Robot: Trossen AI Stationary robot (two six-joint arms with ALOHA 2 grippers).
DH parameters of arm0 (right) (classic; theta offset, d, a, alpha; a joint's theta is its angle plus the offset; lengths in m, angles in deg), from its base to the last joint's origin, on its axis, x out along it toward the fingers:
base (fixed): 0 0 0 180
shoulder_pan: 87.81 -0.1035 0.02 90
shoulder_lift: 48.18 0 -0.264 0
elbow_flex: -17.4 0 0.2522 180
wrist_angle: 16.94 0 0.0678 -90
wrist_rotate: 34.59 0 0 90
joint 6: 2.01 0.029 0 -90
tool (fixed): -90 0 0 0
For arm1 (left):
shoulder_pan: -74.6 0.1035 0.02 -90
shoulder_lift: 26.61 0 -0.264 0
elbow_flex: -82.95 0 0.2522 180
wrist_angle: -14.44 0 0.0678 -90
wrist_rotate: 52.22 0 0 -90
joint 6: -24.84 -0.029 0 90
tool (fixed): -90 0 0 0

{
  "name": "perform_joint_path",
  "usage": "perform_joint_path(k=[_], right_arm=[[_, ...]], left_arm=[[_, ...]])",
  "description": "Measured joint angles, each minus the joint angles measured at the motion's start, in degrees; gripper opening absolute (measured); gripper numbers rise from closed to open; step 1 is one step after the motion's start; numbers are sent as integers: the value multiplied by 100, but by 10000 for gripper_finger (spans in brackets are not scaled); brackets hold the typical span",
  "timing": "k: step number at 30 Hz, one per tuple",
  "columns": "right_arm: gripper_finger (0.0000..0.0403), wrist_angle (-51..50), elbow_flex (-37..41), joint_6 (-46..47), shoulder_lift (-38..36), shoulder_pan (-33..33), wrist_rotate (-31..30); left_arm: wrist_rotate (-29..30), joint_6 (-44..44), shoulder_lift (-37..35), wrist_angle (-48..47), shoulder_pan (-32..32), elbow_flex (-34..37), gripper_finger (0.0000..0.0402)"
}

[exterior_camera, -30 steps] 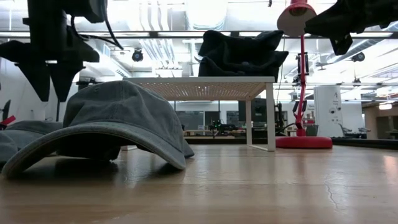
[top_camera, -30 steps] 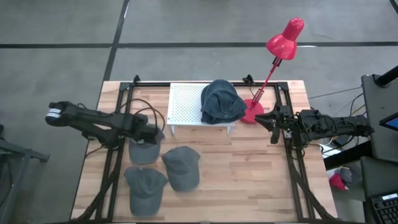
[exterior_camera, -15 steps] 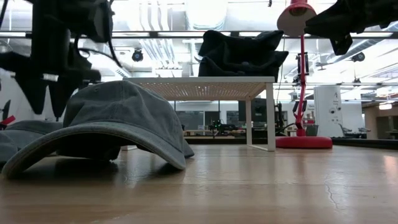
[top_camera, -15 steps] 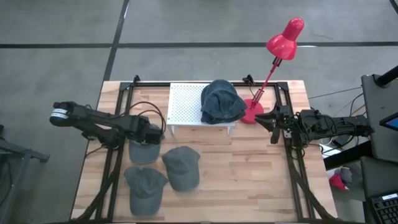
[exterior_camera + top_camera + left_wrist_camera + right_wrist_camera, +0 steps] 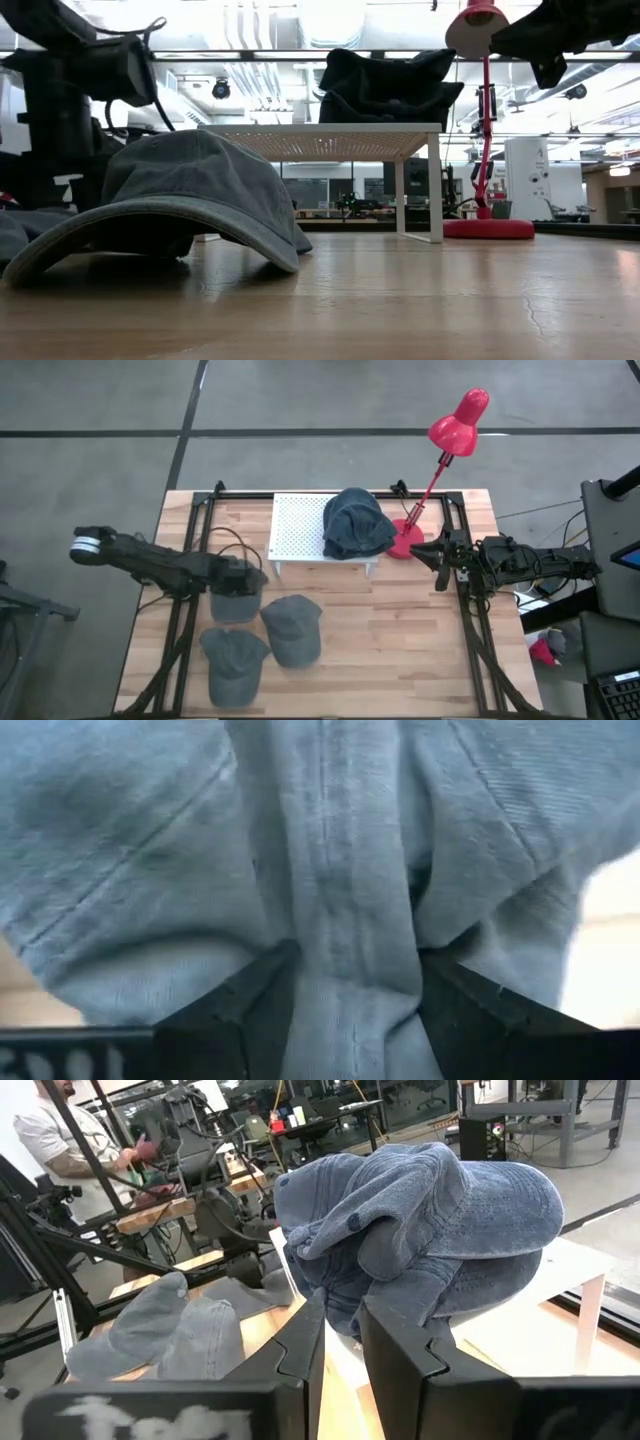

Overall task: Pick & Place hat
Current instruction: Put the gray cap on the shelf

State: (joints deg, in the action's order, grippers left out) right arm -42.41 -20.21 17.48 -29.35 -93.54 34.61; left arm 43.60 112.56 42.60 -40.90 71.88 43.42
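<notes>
Hats: four on the surface overall. One hat [image 5: 236, 600] sits near the left edge, under the left end effector [image 5: 238, 574], which is down on it. Left wrist view shows the two fingers [image 5: 250, 1010] spread wide with a fold of this hat's fabric [image 5: 350, 920] bunched between them; not pinched tight, so jaws read as open around the fold.

Two more hats in the front-left area: one [image 5: 232, 660] close to the front-left corner, another [image 5: 293, 628] just right of it, the two touching or nearly so. In the low view the nearest hat [image 5: 190, 195] fills the foreground, brim toward the camera.

Fourth hat [image 5: 356, 525], darker blue and crumpled, lies on the right end of the white rack [image 5: 297, 528] at the back edge. Red desk lamp [image 5: 445, 445] stands just right of the rack, near the back-right corner.

Right end effector [image 5: 440, 557] hangs just inside the right edge, level with the lamp base, well apart from any hat. Its fingers [image 5: 300, 1350] sit nearly together with a narrow gap, holding nothing; the crumpled hat [image 5: 420, 1240] is ahead of them.

A person [image 5: 60, 1140] is visible in the room behind.
</notes>
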Motion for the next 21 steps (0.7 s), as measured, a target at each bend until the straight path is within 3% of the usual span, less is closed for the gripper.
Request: perform_joint_path(k=[6,18,21], right_arm=[[74,7,1,1,-1,0,-2],[89,7,1,-1,-7,1,-11],[86,7,1,-1,-7,0,-11]], left_arm=[[60,82,-4,167,0,145,180],[326,127,2,197,0,124,15],[326,127,-27,161,1,67,11]])
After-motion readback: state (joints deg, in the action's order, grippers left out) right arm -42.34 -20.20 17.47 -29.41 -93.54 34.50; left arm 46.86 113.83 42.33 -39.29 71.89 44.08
